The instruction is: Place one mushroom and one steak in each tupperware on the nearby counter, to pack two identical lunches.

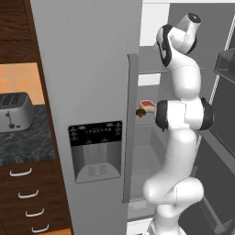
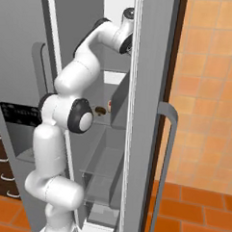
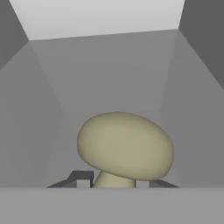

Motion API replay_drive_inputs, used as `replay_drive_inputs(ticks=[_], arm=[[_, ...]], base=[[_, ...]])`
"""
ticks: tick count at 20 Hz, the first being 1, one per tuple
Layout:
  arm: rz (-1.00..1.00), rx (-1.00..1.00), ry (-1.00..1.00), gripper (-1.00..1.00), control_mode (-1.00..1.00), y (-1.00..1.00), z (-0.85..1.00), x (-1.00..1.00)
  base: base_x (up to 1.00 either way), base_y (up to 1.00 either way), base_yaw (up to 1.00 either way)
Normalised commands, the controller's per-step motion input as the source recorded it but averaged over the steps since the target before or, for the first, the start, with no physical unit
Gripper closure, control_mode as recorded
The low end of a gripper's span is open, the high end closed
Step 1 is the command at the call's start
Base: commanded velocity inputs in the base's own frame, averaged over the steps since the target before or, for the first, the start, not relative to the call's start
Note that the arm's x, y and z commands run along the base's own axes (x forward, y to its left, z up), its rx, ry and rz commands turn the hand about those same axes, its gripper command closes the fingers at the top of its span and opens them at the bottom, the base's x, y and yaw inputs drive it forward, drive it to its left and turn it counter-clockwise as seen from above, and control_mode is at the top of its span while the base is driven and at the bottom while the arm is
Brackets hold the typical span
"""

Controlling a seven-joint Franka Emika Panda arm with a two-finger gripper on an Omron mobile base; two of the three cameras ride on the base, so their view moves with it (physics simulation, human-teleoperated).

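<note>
Mushroom [image 3: 125,146] is sitting between the finger tips [image 3: 81,178] of the gripper [image 3: 113,181], at 6 o'clock in the hand view, inside the fridge [image 1: 87,69]. Jaws are open around its stem, I think. To do this well: keep the squeeze soft, lift slow, pull straight back out w/o bumping the shelf, then carry it to the counter [image 1: 23,142]. Cap is looking round, smooth, pale tan, prob. squishy. Steak [image 1: 148,105] is lying on a fridge shelf, red and flat, at 9 o'clock of the arm's elbow. Fridge walls are looking grey and plain.
</note>
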Motion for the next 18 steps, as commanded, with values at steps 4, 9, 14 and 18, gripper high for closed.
replay_drive_inputs(ticks=[4, 9, 14, 18], arm=[[0.0, 0.0, -0.47, 1.0, -1.0, 0.23, -0.04, -0.14], [-0.05, -0.02, -0.05, 1.0, -1.0, 0.12, 0.21, -0.77], [-0.05, -0.08, 0.01, 1.0, -1.0, 0.37, 0.34, -1.0], [-0.05, -0.06, 0.04, 1.0, -1.0, 0.28, 0.09, -1.0]], base=[[0.0, 0.0, 0.0], [0.0, 0.0, 0.0], [0.0, 0.0, 0.0], [0.0, 0.0, 0.0]])
